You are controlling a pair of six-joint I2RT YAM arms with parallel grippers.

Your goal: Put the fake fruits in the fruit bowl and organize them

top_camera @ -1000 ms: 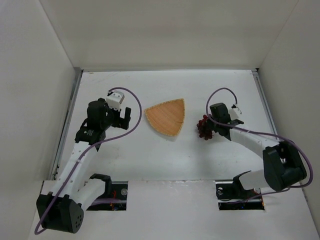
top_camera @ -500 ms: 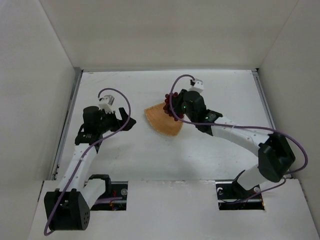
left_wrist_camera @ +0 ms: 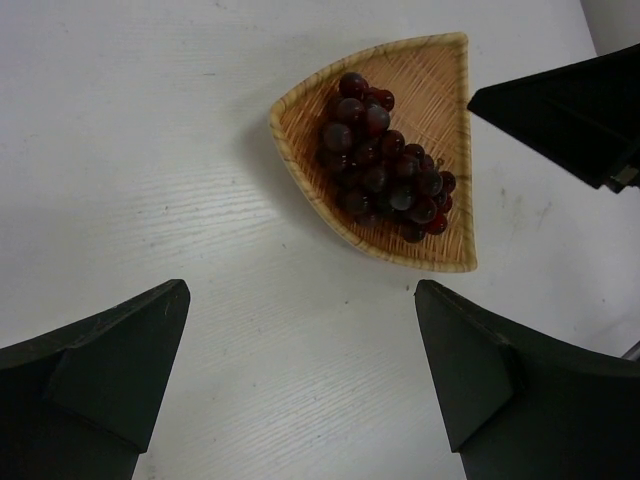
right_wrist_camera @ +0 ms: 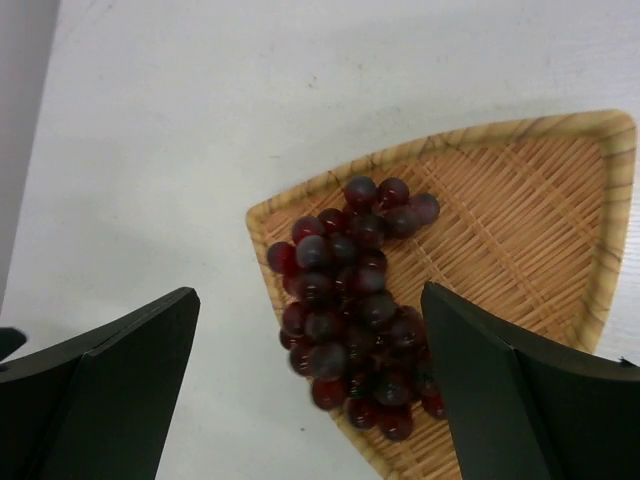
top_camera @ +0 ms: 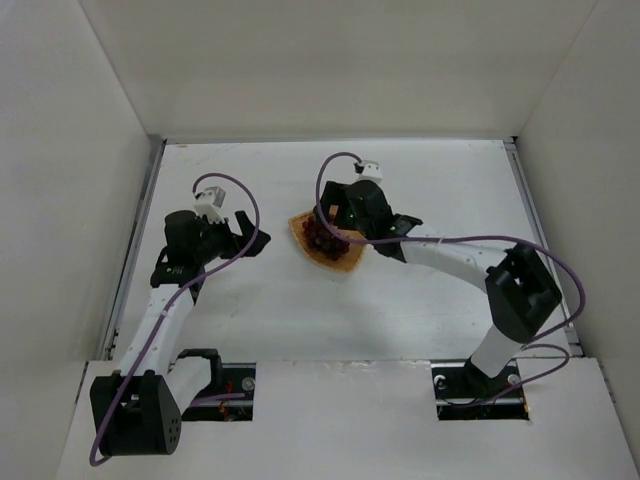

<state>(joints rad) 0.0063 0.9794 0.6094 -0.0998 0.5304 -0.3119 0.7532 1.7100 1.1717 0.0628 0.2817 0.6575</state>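
Note:
The fake fruits are one bunch of dark red-purple grapes. The bunch lies inside the fruit bowl, a tan woven fan-shaped bowl. It sits near the bowl's curved edge. My right gripper hovers above the grapes, open, without touching them. My left gripper is open and empty over bare table to the left of the bowl.
One dark finger of the right gripper shows at the bowl's far corner in the left wrist view. White walls enclose the white table at the left, back and right. Purple cables loop above both wrists.
My right gripper carried the grapes from the table right of the bowl to over the bowl, then opened. The bunch now lies in the bowl. The left arm shifted slightly.

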